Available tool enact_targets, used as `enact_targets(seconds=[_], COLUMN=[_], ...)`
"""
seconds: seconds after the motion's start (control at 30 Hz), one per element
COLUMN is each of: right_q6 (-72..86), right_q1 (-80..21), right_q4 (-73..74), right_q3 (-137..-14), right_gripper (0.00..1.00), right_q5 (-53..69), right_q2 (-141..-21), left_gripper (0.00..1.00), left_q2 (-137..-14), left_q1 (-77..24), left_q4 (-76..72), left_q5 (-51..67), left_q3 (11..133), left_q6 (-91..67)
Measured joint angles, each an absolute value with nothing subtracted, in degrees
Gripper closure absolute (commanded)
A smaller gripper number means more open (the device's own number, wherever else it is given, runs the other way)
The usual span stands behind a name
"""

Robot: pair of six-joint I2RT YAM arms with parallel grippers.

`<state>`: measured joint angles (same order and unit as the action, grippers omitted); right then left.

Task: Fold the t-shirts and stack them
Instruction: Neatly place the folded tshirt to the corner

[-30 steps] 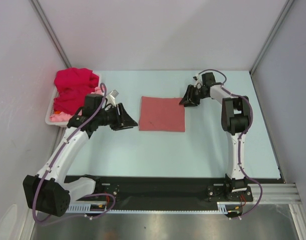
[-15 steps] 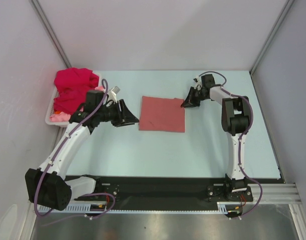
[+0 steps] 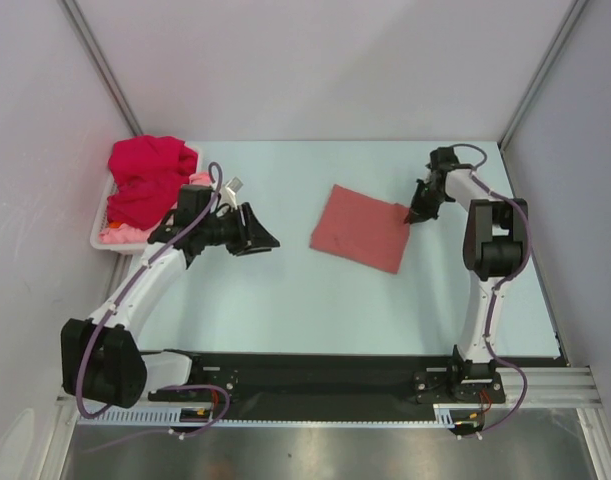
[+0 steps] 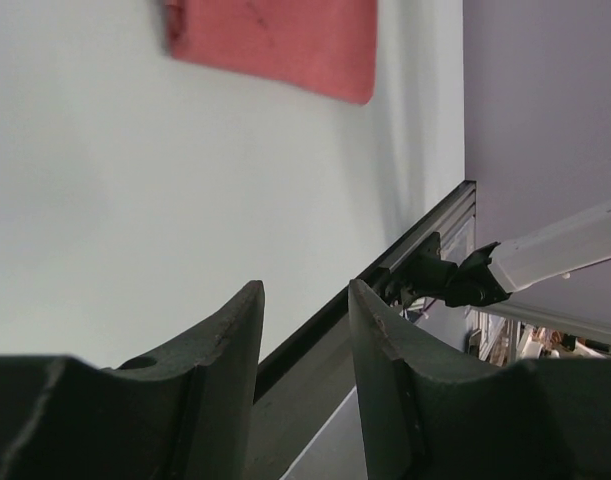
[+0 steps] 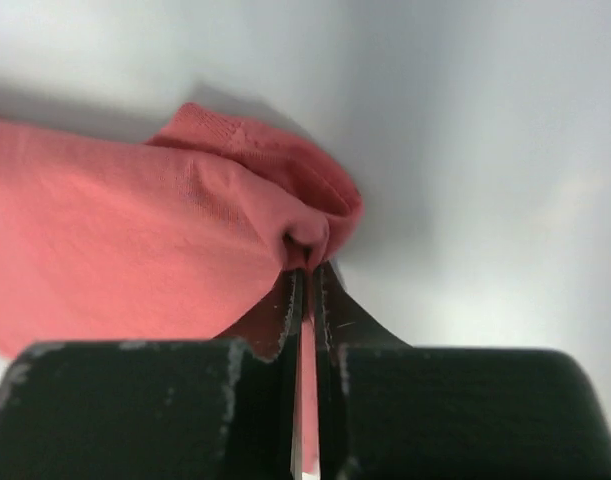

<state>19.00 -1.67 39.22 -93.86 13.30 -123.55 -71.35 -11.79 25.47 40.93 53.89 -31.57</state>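
Shirt [image 3: 360, 228] salmon knit, flat folded rectangle | R fingers [image 3: 418, 212] pinching corner | L fingers [image 3: 261, 230] spread

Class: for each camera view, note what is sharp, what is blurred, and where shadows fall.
Top external: even light, sharp, faint shadows on the pale table. Left wrist: the dark left claw looms soft-edged up close; the folded salmon-red cloth t-shirt is clearer. Right wrist: the right claw pinches that shirt's corner, knit weave sharp, shadow behind the fold.
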Motion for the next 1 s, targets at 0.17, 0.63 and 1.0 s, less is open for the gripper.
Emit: enact_targets(seconds=[0.17,0.63,1.0], right_q6=[16.5,2.6,-2.0], right_q1=[5.0,10.7,16.2], right_q4=[38.7,32.1,24.9], right_q3=[-106.2,-134.5,-141.3], right_gripper=[1.00,1.00,1.00], right_q5=[3.2,-9.4,-11.4], right_q2=[-128.5,-145.4,-151.0], left_gripper=[0.55,0.56,0.57], left_q2=[-74.5,-81.0,-86.6], left_q1=[-11.8,-11.8,-11.8], left_q4=[21.9,10.2,7.7], left_q5=[41.6,41.3,40.8], left_q3=[53.9,48.2,53.1], left_q6=[-32.1,-36.1,-36.2])
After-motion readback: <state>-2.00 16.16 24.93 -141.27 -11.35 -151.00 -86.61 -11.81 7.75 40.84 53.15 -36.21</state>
